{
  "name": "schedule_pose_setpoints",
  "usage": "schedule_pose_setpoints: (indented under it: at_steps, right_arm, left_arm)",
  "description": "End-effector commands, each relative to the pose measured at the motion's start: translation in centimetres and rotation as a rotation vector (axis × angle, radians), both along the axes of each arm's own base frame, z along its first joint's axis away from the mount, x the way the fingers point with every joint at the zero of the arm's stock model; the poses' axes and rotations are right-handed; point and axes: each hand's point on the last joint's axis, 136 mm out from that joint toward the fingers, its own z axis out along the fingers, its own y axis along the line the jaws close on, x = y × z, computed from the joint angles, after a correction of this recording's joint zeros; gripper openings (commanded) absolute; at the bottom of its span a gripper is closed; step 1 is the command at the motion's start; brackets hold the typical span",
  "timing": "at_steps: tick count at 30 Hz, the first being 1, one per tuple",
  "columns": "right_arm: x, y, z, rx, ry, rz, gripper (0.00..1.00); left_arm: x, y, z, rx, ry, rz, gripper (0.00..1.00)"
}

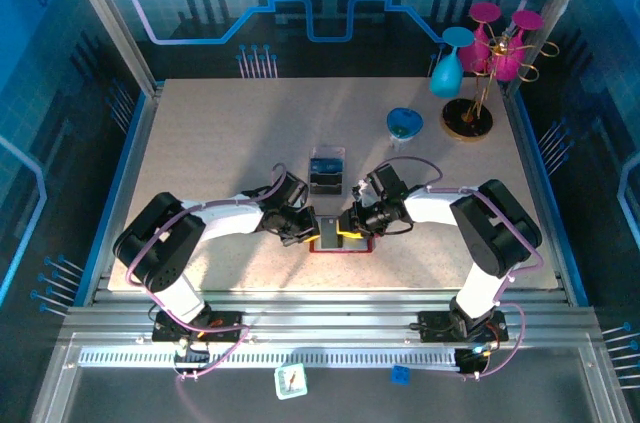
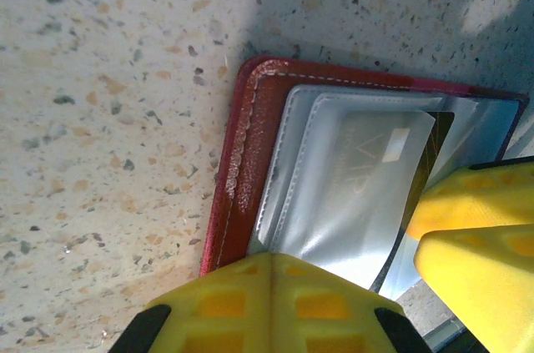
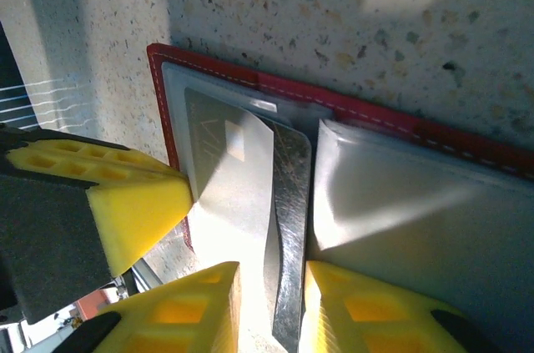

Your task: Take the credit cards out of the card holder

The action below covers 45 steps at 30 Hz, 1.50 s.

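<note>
Right end effector (image 3: 269, 276), barely parted, straddles a credit card (image 3: 289, 194) (left end effector (image 2: 271, 278) shut).

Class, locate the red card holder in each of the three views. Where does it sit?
Top external: card holder, just below centre.
Left wrist: card holder, centre to right edge, lying open.
Right wrist: card holder, centre to right edge, lying open.
Shared landmark: the speckled tabletop around it.

overhead camera looks down; both wrist cameras face the card holder (image 2: 242, 169) closely
</note>
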Motion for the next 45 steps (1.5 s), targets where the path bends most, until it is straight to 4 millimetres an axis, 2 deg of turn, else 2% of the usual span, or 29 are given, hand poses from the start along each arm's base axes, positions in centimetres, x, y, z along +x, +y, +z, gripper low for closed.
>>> schedule_pose_setpoints:
  at_steps: [1,16,34,41,45]
  right_arm:
    - [-0.2,-0.1,-0.3,0.025,0.031,-0.009,0.25]
    - [0.1,0.0,0.1,0.075,0.03,-0.027,0.2]
    - [0.3,-0.6,0.7,0.087,0.01,-0.042,0.05]
    - [0.5,-1.2,1.1,0.076,0.001,-0.044,0.05]
    - [0.4,-1.1,1.2,0.085,0.005,-0.04,0.07]
  left_arm:
    - [-0.8,0.7,-1.1,0.057,0.046,-0.017,0.0]
    - [-1.2,0.1,-1.3,0.055,0.064,-0.047,0.0]
    - [-1.1,0.2,-1.1,0.066,0.062,-0.046,0.0]
    - [-1.1,0.2,-1.0,0.065,0.062,-0.046,0.0]
    - [-0.4,-0.2,0.4,0.049,0.025,-0.043,0.0]
